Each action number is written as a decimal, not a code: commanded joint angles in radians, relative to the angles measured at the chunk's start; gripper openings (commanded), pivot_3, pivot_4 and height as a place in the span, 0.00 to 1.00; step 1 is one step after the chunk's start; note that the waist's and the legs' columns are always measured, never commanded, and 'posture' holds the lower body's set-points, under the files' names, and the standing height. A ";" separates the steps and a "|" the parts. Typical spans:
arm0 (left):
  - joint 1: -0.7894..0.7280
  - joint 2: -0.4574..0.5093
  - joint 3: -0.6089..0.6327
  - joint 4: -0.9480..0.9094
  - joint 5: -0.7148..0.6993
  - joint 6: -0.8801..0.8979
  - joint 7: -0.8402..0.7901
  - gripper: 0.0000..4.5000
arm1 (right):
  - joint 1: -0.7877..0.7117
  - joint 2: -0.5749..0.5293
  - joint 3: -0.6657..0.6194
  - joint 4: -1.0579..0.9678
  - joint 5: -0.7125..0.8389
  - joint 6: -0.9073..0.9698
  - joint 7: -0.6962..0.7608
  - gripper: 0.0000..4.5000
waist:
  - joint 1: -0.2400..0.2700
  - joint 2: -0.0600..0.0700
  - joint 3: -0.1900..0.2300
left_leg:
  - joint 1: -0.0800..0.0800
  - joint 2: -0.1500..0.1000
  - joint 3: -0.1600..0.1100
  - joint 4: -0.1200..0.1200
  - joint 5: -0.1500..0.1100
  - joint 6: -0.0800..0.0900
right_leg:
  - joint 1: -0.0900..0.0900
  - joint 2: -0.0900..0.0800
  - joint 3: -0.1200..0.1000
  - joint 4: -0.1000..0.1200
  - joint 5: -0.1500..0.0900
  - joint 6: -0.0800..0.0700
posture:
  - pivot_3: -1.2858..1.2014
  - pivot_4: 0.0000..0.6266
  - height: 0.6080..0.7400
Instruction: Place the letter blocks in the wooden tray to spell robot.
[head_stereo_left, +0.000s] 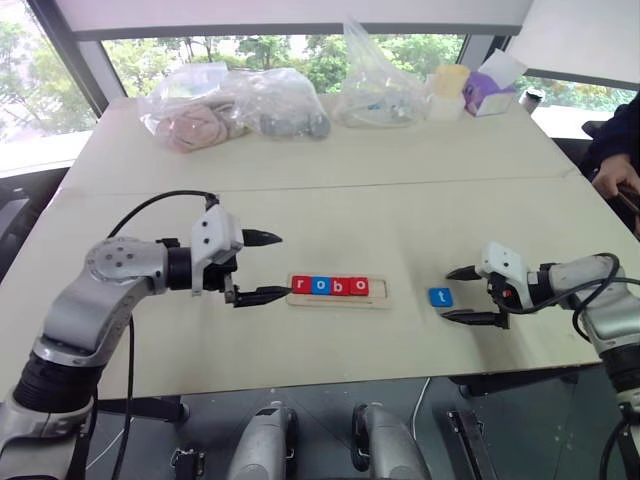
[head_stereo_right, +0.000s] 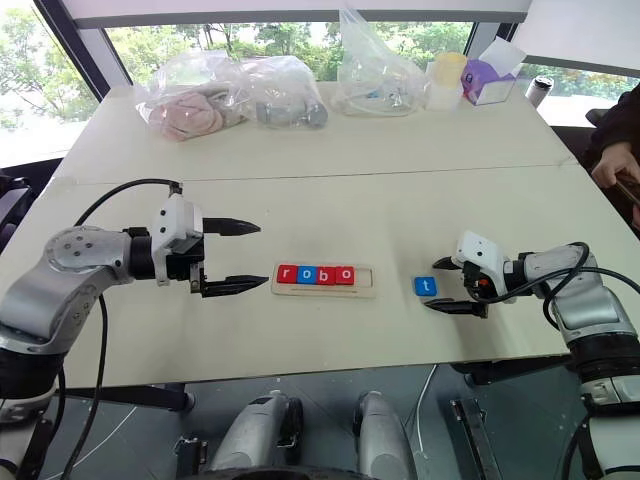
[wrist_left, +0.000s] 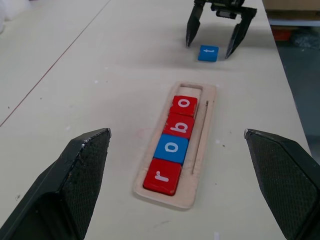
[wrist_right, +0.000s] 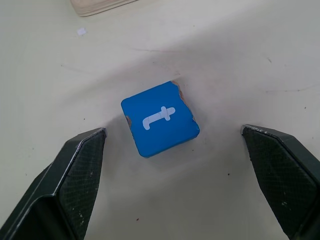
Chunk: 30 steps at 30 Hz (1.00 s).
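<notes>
Straddling t block (wrist_right: 160, 119): right pincer (head_stereo_left: 463, 296) (agape)

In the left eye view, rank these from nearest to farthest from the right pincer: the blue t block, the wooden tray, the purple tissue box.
1. Blue t block: on the table just beside the open right pincer.
2. Wooden tray: mid-table, past the block.
3. Purple tissue box: far edge of the table, by the window.

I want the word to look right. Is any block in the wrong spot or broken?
The blue t block lies alone on the table, outside the wooden tray, between the open right gripper's fingers. The tray reads r, o, b, o with its last slot empty. The t's corners look chipped.
</notes>
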 joint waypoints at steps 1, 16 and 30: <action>-0.009 0.007 0.025 -0.014 -0.013 -0.023 -0.009 1.00 | -0.014 0.017 0.005 0.003 -0.007 -0.008 0.000 0.99 | 0.000 0.000 0.000 | 0.000 0.000 0.000 0.000 0.000 0.000 | 0.000 0.000 0.000 0.000 0.000 0.000 | 0.52 0.24 0.89; -0.010 -0.001 0.022 -0.012 -0.007 -0.029 0.012 1.00 | -0.052 0.060 0.002 -0.142 0.015 0.044 -0.012 0.25 | -0.001 0.000 0.000 | 0.000 0.000 0.000 0.000 0.000 0.000 | 0.000 0.000 0.000 0.000 0.000 0.000 | 0.52 0.24 0.89; -0.003 -0.003 0.026 -0.045 -0.018 -0.012 0.046 1.00 | -0.173 0.176 0.152 -0.170 -0.051 0.088 -0.026 0.25 | 0.001 0.000 0.000 | 0.000 -0.001 0.000 0.000 0.000 0.000 | 0.000 -0.001 0.000 0.000 0.000 0.000 | 0.52 0.24 0.89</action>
